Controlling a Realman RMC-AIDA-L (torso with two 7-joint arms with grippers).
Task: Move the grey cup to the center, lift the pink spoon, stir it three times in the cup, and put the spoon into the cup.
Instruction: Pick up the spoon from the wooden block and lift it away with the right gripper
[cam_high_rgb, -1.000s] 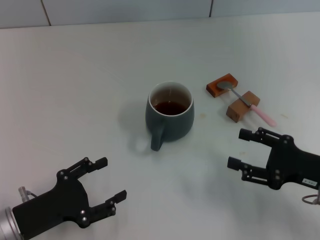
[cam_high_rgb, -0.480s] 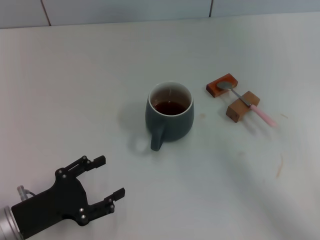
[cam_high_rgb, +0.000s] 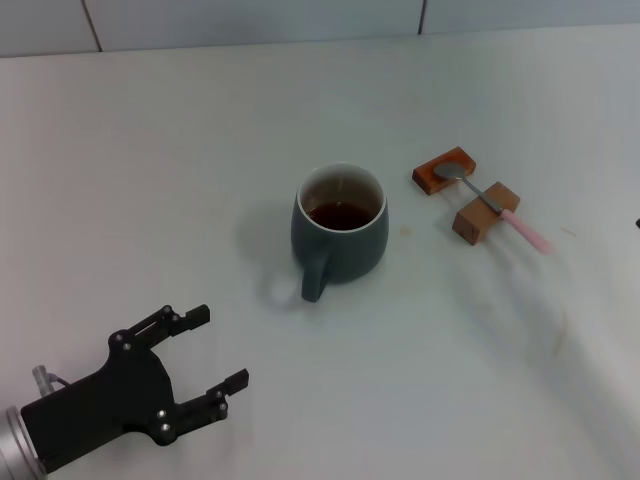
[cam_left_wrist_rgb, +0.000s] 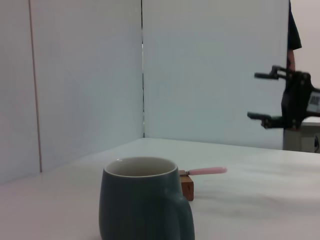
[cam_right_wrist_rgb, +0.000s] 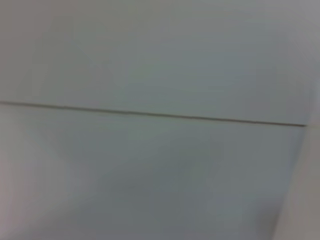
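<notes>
The grey cup (cam_high_rgb: 340, 225) stands mid-table, holding dark liquid, its handle turned toward me. In the left wrist view the cup (cam_left_wrist_rgb: 142, 205) is close in front. To its right the pink spoon (cam_high_rgb: 497, 207) lies across two brown wooden blocks (cam_high_rgb: 472, 222), bowl on the far block, pink handle sticking out over the table. The spoon's handle (cam_left_wrist_rgb: 205, 171) shows behind the cup in the left wrist view. My left gripper (cam_high_rgb: 220, 348) is open near the table's front left, apart from the cup. My right gripper (cam_left_wrist_rgb: 260, 96) shows only in the left wrist view, raised high off the table and open.
The white table (cam_high_rgb: 150, 180) ends at a pale tiled wall (cam_high_rgb: 250, 20) at the back. The right wrist view shows only a blank pale surface with one seam.
My right gripper, low at the front right a second ago, has lifted out of the head view. The left gripper has barely shifted. Cup and spoon have not moved.
</notes>
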